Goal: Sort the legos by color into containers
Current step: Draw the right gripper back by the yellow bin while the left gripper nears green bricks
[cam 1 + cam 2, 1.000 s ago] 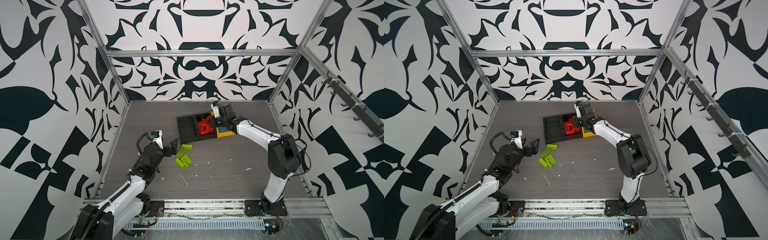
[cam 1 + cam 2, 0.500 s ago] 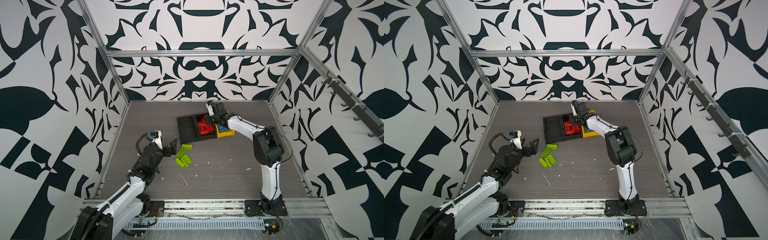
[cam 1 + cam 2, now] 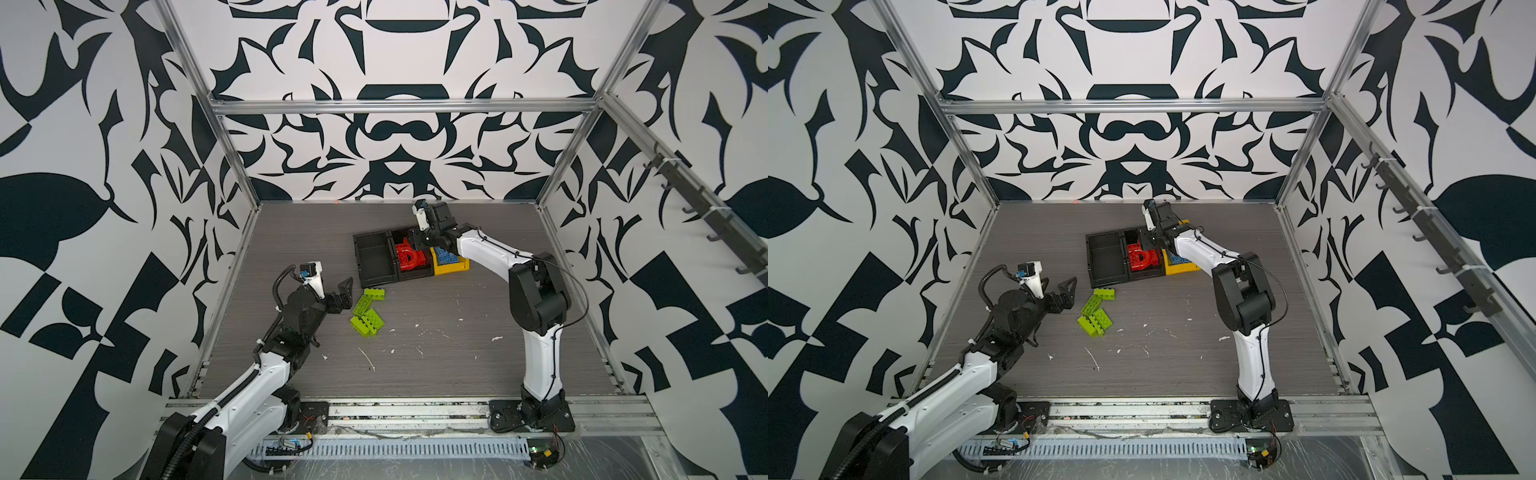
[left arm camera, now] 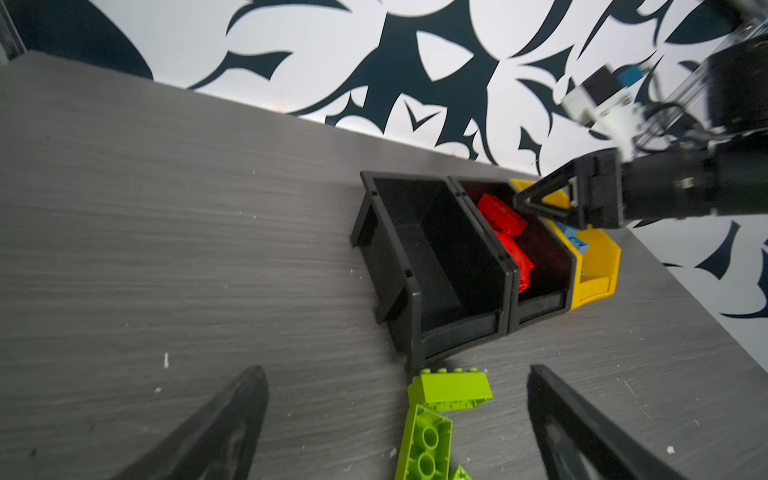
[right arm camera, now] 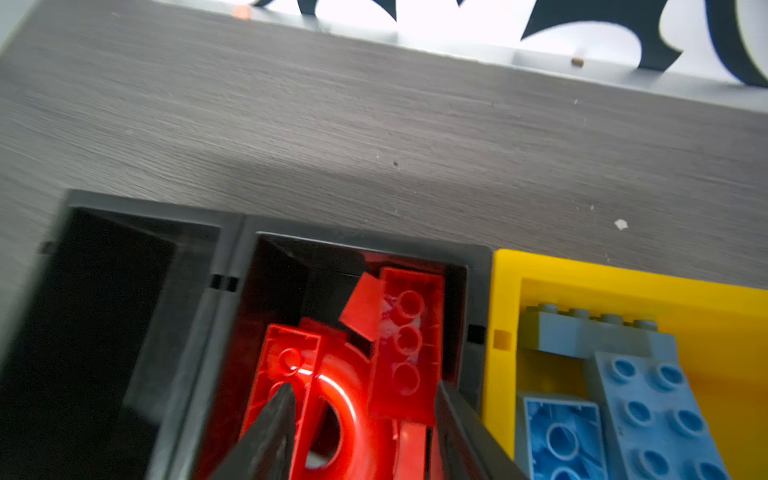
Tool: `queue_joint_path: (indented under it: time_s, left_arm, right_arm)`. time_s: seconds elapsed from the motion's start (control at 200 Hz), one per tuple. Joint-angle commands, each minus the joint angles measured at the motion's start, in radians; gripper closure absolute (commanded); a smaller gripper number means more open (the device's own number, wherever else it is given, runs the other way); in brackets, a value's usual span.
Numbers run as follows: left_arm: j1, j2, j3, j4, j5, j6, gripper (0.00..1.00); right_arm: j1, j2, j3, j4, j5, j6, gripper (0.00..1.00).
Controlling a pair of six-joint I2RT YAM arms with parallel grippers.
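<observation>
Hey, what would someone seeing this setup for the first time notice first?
The bright colours against grey: red legos heaped in the middle black bin at the table's far side, under the right gripper, with blue legos in the yellow bin beside it. Nearer, loose lime green legos lie by the open left gripper.

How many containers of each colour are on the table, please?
Black: 2, the empty black container and the red-filled black container
Yellow: 1, the yellow container
Total: 3
</observation>
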Motion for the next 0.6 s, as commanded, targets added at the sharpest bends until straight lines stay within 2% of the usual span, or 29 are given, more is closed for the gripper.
queue_joint_path:
  time_s: [0.0,0.155,0.32,0.455,0.595]
  left_arm:
    - [0.004,-0.004,0.070,-0.118,-0.007,-0.041,0.00]
    - [0.004,0.011,0.139,-0.228,0.059,-0.076,0.00]
    - [-0.003,0.030,0.157,-0.358,0.114,-0.146,0.00]
    - [-0.023,0.006,0.187,-0.562,0.088,-0.172,0.00]
    - [-0.072,-0.055,0.168,-0.681,0.038,-0.249,0.00]
  right_arm:
    - [0.002,-0.224,-0.093,0.089,-0.061,-0.029,0.41]
    - [0.002,-0.507,-0.418,0.306,-0.124,-0.053,0.37]
    - [0.002,-0.738,-0.730,0.488,-0.132,-0.031,0.35]
    - [0.003,-0.848,-0.907,0.580,-0.156,0.001,0.35]
    - [0.003,-0.883,-1.021,0.663,-0.077,0.078,0.33]
